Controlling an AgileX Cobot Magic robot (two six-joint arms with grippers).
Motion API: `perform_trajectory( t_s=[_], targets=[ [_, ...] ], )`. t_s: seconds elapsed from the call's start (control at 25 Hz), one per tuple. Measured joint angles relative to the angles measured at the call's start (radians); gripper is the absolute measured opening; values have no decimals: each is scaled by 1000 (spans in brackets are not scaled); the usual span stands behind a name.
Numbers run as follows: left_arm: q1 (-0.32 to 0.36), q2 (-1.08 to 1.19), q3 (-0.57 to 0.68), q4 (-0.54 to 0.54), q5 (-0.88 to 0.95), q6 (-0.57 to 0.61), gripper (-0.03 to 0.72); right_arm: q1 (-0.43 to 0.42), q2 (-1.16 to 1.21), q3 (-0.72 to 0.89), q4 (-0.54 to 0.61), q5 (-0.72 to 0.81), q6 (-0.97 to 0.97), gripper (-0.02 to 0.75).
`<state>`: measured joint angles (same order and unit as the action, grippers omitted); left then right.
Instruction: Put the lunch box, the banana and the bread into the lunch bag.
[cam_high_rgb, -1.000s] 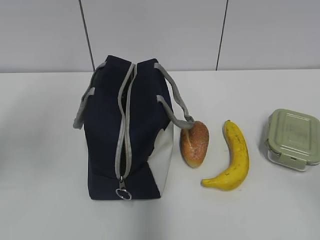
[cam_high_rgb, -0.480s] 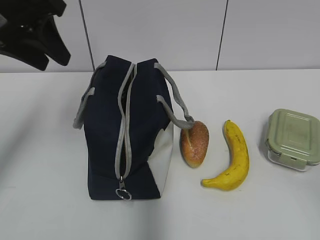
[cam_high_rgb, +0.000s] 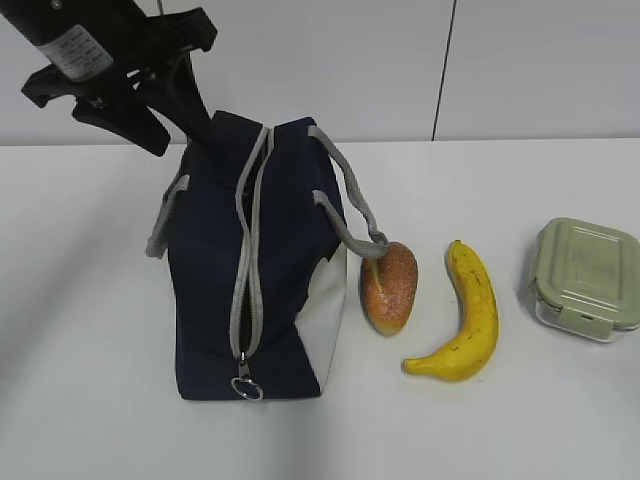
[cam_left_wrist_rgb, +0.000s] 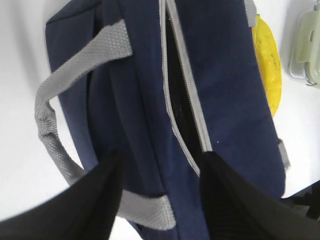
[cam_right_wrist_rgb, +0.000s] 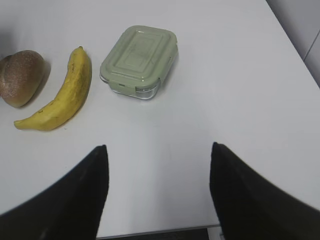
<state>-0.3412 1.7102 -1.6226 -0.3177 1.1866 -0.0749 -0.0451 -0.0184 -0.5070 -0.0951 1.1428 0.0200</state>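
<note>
The navy lunch bag (cam_high_rgb: 260, 270) lies on the white table, its grey zipper partly open along the top; it also fills the left wrist view (cam_left_wrist_rgb: 150, 100). My left gripper (cam_high_rgb: 180, 135) is open and hovers above the bag's far end, its fingers (cam_left_wrist_rgb: 95, 200) spread over the bag's end by a grey handle (cam_left_wrist_rgb: 50, 125). The bread (cam_high_rgb: 389, 287) lies right of the bag, then the banana (cam_high_rgb: 465, 315), then the lunch box (cam_high_rgb: 586, 275). In the right wrist view my right gripper (cam_right_wrist_rgb: 157, 155) is open above bare table, short of the lunch box (cam_right_wrist_rgb: 140, 60), banana (cam_right_wrist_rgb: 62, 95) and bread (cam_right_wrist_rgb: 20, 77).
A grey panelled wall (cam_high_rgb: 400, 60) runs behind the table. The zipper's metal ring pull (cam_high_rgb: 246, 385) rests at the bag's near end. The table's edge (cam_right_wrist_rgb: 295, 55) runs at the right of the right wrist view.
My left arm came in from the upper left and moved right, now above the far end of the lunch bag. The bag, bread, banana and lunch box have not moved.
</note>
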Motion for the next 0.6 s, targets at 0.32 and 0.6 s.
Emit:
perform_trajectory(
  t_s=[0.32,0.6],
  targets=[
    [0,76,-11,-6,-6,-19,364,0,0,0,0,2,0,472],
    [-2,121,-11,-29,-33,-20,354,0,0,0,0,2,0,472]
  ],
)
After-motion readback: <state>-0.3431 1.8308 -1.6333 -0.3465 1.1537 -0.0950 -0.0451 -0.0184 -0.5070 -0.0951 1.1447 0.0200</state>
